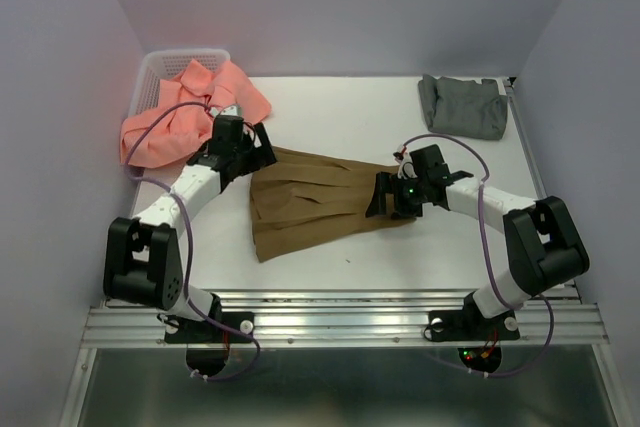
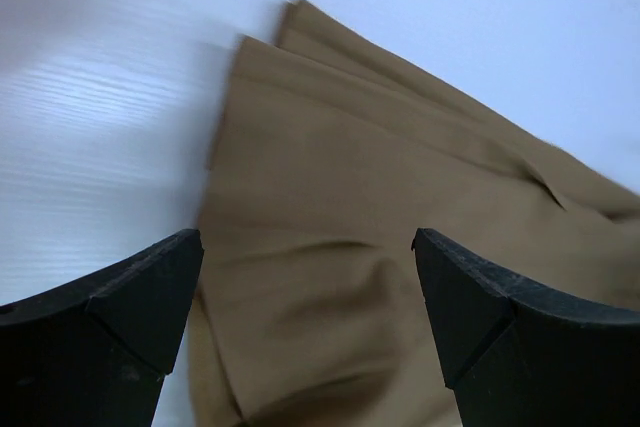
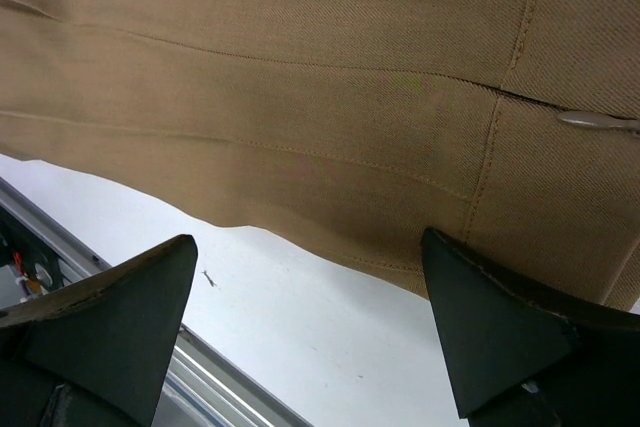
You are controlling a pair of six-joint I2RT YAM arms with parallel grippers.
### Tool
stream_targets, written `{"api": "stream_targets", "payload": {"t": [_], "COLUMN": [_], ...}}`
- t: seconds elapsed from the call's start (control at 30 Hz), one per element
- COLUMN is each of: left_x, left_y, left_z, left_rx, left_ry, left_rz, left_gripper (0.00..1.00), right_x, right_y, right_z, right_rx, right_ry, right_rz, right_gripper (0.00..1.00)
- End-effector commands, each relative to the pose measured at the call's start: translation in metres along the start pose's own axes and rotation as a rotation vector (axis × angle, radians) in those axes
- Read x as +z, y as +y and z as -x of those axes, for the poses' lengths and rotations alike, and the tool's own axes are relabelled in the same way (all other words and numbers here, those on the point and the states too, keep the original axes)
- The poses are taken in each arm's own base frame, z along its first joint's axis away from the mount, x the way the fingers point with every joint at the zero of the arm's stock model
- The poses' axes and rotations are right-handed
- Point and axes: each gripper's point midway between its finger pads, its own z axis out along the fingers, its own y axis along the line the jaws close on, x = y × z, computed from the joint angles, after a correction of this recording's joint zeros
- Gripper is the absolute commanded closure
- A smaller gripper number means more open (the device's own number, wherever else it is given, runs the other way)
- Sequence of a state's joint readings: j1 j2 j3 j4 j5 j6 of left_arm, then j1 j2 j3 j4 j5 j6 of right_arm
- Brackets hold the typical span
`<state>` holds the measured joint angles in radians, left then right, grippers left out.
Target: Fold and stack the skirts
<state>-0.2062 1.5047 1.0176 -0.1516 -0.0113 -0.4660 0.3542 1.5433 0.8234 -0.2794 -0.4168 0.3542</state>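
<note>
Both pincers spread wide, gripping nothing: left gripper (image 2: 308,247) over a corner of the tan skirt (image 1: 310,202), right gripper (image 3: 309,242) at its opposite end (zip pull (image 3: 598,121) showing). Beyond, pink skirt (image 1: 175,122) spills from the basket (image 1: 165,59) far left; grey skirt (image 1: 462,105) far right.

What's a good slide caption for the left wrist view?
Open left gripper above the tan pleated skirt on a white table.

Three skirts across the tabletop (image 1: 340,107)
The pleated skirt (image 1: 320,202) lies between the grippers, one end beneath the left gripper (image 1: 255,147), the other beneath the right gripper (image 1: 385,197). Beyond the left gripper and to its left, a second skirt (image 1: 185,117) spills from the basket (image 1: 160,62). Well beyond the right gripper lies the third skirt (image 1: 462,105).
</note>
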Motion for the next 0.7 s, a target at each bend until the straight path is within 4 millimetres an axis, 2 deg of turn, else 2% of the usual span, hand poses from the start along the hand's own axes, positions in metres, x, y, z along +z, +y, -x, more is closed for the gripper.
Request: {"api": "stream_targets", "payload": {"t": [0.0,0.03,0.1,0.17,0.2,0.3,0.37,0.47,0.5,0.57,0.6,0.67], "left_x": [-0.059,-0.068,-0.072,-0.070,-0.065,-0.052,-0.036,-0.007,-0.003,0.001,-0.001,-0.003], "left_y": [-0.098,-0.113,-0.128,-0.143,-0.151,-0.150,-0.137,-0.101,-0.086,-0.064,-0.047,-0.021], "left_z": [-0.027,-0.027,-0.049,-0.076,-0.099,-0.124,-0.139,-0.139,-0.145,-0.139,-0.129,-0.125], "left_rx": [0.073,0.067,0.084,0.113,0.152,0.170,0.162,0.161,0.170,0.156,0.134,0.109], "left_ry": [0.022,-0.002,0.045,0.109,0.165,0.216,0.246,0.205,0.224,0.188,0.148,0.117], "left_rz": [-0.429,-0.485,-0.550,-0.579,-0.588,-0.541,-0.470,-0.261,-0.189,-0.081,-0.003,0.085], "left_gripper": [0.01,0.01,0.01,0.01,0.01,0.01,0.01,0.01,0.01,0.01,0.01,0.01], "right_x": [-0.004,-0.003,-0.002,-0.001,-0.002,-0.002,-0.002,-0.002,-0.002,-0.002,-0.002,-0.002], "right_y": [-0.010,-0.012,-0.015,-0.016,-0.017,-0.020,-0.024,-0.028,-0.030,-0.033,-0.036,-0.039], "right_z": [0.006,0.004,0.002,0.001,0.001,0.002,0.000,-0.004,-0.006,-0.007,-0.007,-0.008], "right_rx": [-0.021,-0.017,-0.010,-0.007,-0.009,-0.008,-0.005,0.004,0.006,0.010,0.012,0.020], "right_ry": [-0.023,-0.019,-0.010,-0.009,-0.011,-0.016,-0.013,-0.003,0.004,0.006,0.005,0.005], "right_rz": [-0.056,-0.065,-0.075,-0.082,-0.088,-0.105,-0.121,-0.143,-0.153,-0.168,-0.183,-0.198], "right_gripper": [0.00,0.00,0.00,0.00,0.00,0.00,0.00,0.00,0.00,0.00,0.00,0.00]}}
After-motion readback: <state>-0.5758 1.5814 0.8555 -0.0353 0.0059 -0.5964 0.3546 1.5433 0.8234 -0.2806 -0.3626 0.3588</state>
